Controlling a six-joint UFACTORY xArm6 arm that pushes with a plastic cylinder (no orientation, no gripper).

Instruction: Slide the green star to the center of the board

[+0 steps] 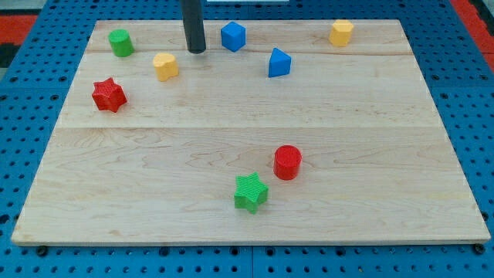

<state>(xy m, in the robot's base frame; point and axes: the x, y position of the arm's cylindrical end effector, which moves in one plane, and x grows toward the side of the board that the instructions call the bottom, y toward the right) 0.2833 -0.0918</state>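
Sitting near the view's bottom, a bit right of the middle, the small green plastic star [251, 192] looks light and hard, so I think it will slide easily if pushed on its lower side. A red plastic cylinder [287, 162] stands just beside it, up and right. The pale wooden worktop [154, 177] looks smooth. My tip [197, 51] is far off, near the top, between a yellow block [165, 66] and a blue block [233, 36]. No hand shows, only the rod.

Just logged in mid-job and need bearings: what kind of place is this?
Probably a lab test bench: a wooden board on a blue perforated base, small printed blocks like the green star, and my tip near the top.
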